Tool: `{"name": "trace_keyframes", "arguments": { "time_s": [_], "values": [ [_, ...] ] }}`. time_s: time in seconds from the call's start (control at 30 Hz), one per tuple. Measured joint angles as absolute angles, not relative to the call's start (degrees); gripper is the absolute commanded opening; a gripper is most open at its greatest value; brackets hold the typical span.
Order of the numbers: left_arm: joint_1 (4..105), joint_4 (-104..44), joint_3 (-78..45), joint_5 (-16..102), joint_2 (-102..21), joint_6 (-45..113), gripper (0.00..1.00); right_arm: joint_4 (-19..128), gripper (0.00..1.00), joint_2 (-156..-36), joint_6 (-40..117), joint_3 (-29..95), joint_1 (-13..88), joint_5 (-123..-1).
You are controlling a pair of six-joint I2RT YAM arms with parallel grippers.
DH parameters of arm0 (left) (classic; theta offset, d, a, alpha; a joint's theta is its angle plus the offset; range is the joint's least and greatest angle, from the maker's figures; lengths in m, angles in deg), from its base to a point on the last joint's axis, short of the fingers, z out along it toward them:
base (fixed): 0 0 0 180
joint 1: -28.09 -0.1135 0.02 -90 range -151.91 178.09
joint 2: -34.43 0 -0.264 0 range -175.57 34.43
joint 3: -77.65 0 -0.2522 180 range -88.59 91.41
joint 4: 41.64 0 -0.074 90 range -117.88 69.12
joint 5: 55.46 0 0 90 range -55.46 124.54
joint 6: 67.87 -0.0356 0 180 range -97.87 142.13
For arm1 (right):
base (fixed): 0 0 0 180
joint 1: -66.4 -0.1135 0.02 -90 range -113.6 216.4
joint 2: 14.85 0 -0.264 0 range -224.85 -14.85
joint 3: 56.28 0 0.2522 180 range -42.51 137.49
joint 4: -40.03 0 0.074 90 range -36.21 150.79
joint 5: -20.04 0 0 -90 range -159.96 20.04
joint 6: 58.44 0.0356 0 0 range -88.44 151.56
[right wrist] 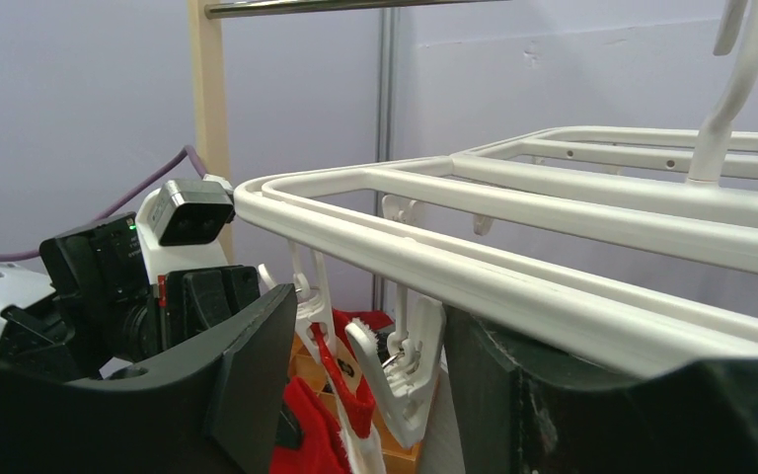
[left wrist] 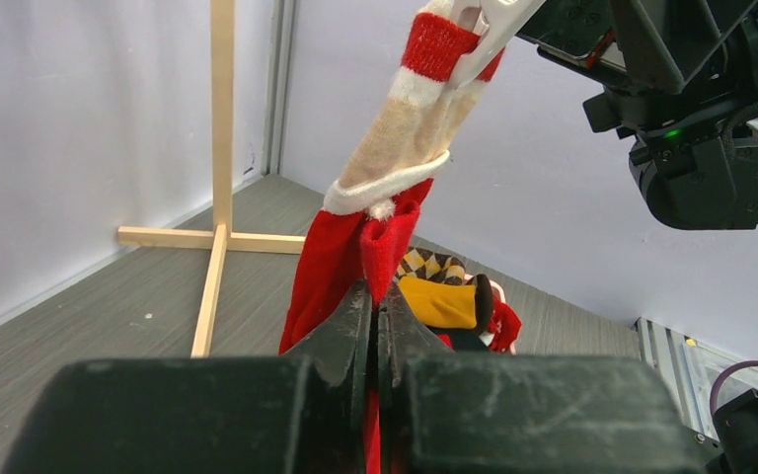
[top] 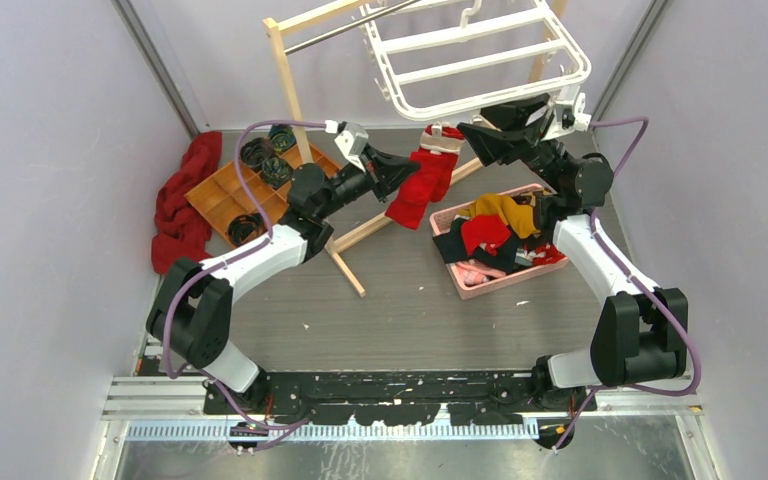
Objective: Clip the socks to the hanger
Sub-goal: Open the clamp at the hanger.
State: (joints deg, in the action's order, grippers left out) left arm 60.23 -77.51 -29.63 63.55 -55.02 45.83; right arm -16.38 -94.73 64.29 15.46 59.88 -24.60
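Our left gripper (left wrist: 376,301) is pressed together on the lower fold of a red sock (left wrist: 331,262). It holds the sock up off the desk (top: 400,310) so that the patterned cuff reaches the hanger (top: 480,95). In the left wrist view the cuff sits in the mouth of a white clip (left wrist: 489,25). We judge the low pinch is there to hold the fabric taut while the clip takes it.

Our right gripper (right wrist: 370,331) is spread, with one finger on either side of a dangling clip just under the frame's near edge. We think this placement is for working the clip's levers, though we cannot tell whether it is pressing them.

Room is tight. Both grippers are near each other under the frame's front corner. The wooden rack (top: 287,85) has its upright just to the left, and the basket (top: 490,285) of garments lies below the right arm. Open desk lies toward us, and we judge that the safer way to back out.
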Motion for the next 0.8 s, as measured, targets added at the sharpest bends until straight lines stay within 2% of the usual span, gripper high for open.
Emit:
{"name": "trace_keyframes", "arguments": {
  "time_s": [0.27,0.6,0.8],
  "values": [
    [60.2,-77.1,-29.6,63.0,-55.0,45.7,0.0,-16.5,0.52,-94.7,64.8,15.5,59.9,-24.3],
    [60.2,-76.9,-29.6,63.0,-55.0,45.7,0.0,-16.6,0.23,-94.7,65.3,15.5,59.9,-24.2],
    [60.2,-76.8,-29.6,63.1,-55.0,45.8,0.0,-16.4,0.16,-94.7,65.4,15.5,60.0,-24.3]
  ]
}}
